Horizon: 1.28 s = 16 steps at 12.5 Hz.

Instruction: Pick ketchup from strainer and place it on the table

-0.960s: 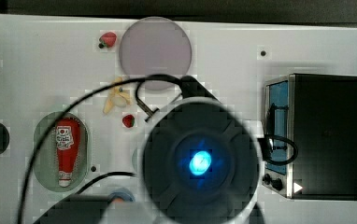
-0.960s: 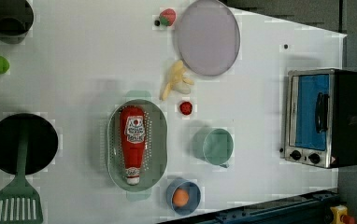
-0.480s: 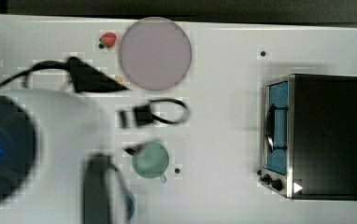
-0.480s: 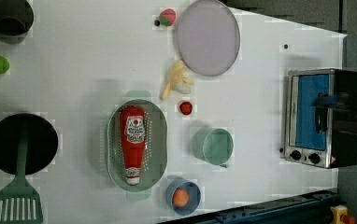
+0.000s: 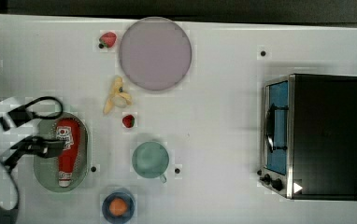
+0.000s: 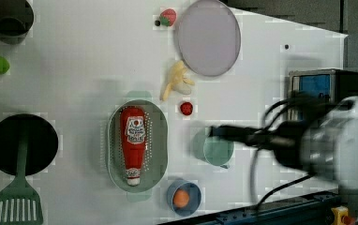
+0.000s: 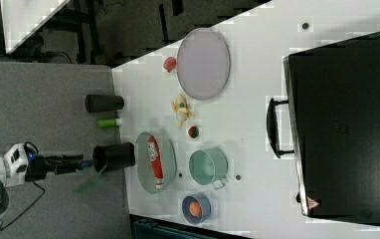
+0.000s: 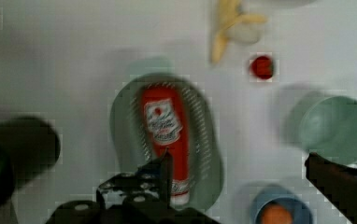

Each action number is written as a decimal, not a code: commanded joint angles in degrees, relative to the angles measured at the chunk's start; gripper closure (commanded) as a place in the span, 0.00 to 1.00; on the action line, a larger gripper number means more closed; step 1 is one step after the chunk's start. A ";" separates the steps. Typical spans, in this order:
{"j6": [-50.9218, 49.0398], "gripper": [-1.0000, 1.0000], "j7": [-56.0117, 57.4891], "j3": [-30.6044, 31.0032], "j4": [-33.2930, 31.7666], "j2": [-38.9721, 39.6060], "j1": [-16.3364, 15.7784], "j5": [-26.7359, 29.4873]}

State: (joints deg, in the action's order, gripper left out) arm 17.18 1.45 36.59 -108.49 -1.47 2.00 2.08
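Top view, left to right: gripper (image 5: 24, 133), fingers apart, over the strainer's (image 5: 84, 161) left rim; one ketchup (image 5: 67, 149) lying lengthwise inside; two strawberries (image 5: 128, 121), one mug (image 5: 150, 159), one plate (image 5: 155, 53), one oven (image 5: 314, 136). The table (image 5: 218, 116) is bare between mug and oven.
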 commanded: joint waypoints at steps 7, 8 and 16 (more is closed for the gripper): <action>15.78 0.00 -2.70 6.54 -8.37 12.38 -1.47 -6.20; 18.82 0.00 -2.79 6.51 -9.72 13.81 -1.55 -7.98; 35.28 0.00 -10.54 5.31 -13.28 27.67 -2.15 -18.08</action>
State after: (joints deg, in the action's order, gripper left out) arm 52.46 -3.34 41.82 -122.76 27.04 0.03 -14.87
